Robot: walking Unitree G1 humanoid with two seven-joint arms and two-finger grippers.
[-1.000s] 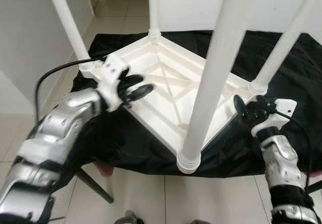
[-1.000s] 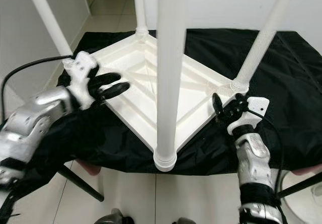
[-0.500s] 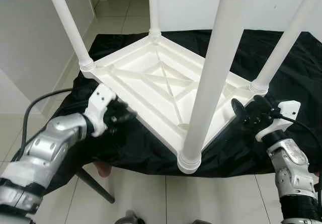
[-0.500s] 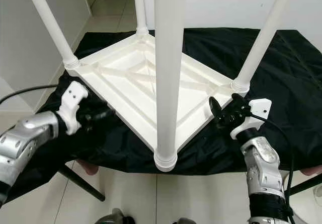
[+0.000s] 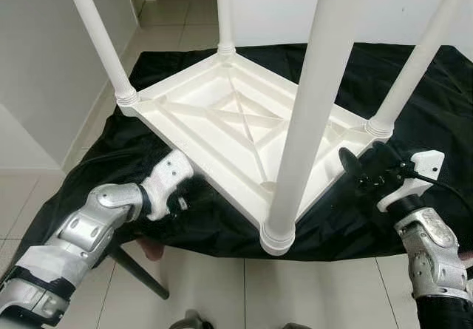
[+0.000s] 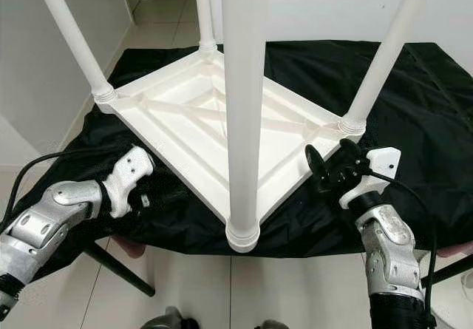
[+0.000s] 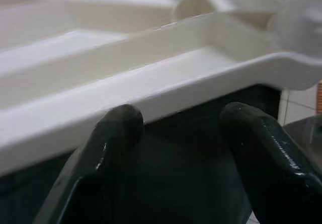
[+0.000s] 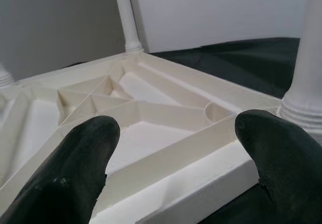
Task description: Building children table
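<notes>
Both grippers sit at the edges of the upturned white plastic table [image 5: 222, 122], and I see each one spread open with nothing held. My left gripper [image 7: 183, 133] is low beside the long near-left rim; its two glossy black fingers [image 7: 113, 133] point under that rim, close to it, with the dark cloth between them. My right gripper [image 6: 329, 168] hovers just beside the right corner, where a round leg [image 6: 377, 66] stands in its ribbed collar. In the right wrist view its rounded matte fingertips [image 8: 85, 148] frame the tabletop's underside, which is smooth, with raised ribs crossing in an X. Four tapered legs point upward; the nearest leg [image 5: 310, 107] blocks much of the middle. The table lies on a wrinkled black cloth [image 5: 421, 114] over a support, with pale tiled floor [image 5: 214, 285] around it and a white wall [image 5: 44, 55] at my left.
</notes>
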